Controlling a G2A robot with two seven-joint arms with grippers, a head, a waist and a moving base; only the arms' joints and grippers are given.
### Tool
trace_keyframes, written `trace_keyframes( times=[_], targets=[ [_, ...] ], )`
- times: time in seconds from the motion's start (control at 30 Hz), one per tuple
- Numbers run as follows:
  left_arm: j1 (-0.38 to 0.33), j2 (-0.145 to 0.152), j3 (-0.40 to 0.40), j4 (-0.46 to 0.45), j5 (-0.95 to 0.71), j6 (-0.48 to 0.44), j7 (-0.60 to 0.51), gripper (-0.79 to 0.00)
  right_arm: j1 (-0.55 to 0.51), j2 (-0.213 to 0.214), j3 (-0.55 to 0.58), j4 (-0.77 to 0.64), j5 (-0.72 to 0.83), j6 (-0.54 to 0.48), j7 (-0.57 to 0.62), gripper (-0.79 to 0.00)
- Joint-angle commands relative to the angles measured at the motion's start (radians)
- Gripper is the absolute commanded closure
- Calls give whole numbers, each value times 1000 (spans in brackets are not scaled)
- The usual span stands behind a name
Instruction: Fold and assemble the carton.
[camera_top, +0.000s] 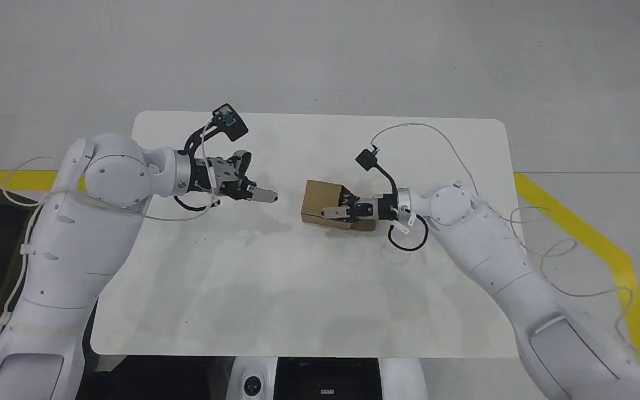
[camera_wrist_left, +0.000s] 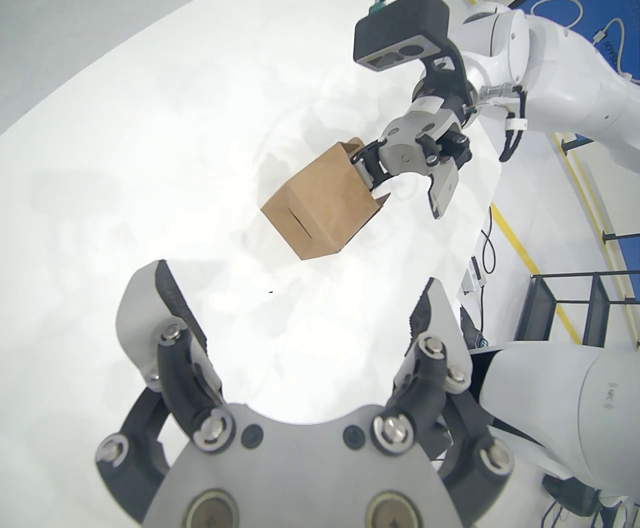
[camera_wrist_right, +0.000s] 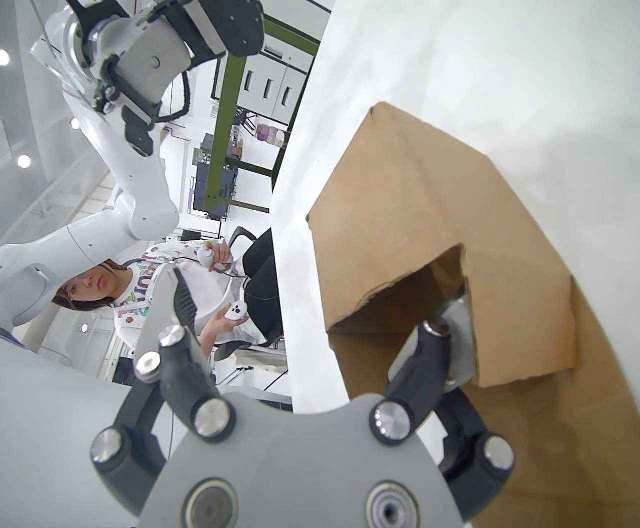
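Note:
A small brown carton (camera_top: 322, 200) lies on its side near the middle of the white table (camera_top: 300, 290), its open end toward the right arm. My right gripper (camera_top: 336, 212) is open at that end. One finger (camera_wrist_right: 452, 320) reaches inside the carton (camera_wrist_right: 425, 210) under a flap, and the other finger (camera_wrist_right: 172, 295) stays outside over the tabletop. The left wrist view shows the carton (camera_wrist_left: 320, 212) with a slot in its closed end. My left gripper (camera_wrist_left: 300, 305) is open and holds nothing. It hovers above the table a short way to the left of the carton (camera_top: 262, 192).
A thin grey cable (camera_top: 440, 135) loops over the table's back right corner. Yellow tape (camera_top: 570, 220) marks the floor to the right. A black metal rack (camera_wrist_left: 565, 300) stands beside the table. Bare tabletop lies in front of and behind the carton.

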Motion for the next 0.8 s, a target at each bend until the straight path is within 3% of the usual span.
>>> trace_keyframes(
  times=[0.0,0.17,0.53,0.77],
  targets=[
    [-4,1,10,3,16,-26,-6,-785,-14,9,21,-26,-6,4,0,-785],
    [-24,-1,66,25,78,-95,7,-785,-62,36,77,-110,-27,21,1,-785],
    [-65,-11,214,82,259,-242,154,-785,-177,105,248,-329,-62,61,17,-785],
    [-81,-26,256,134,301,-260,266,-785,-235,130,322,-434,-85,66,24,-785]
  ],
)
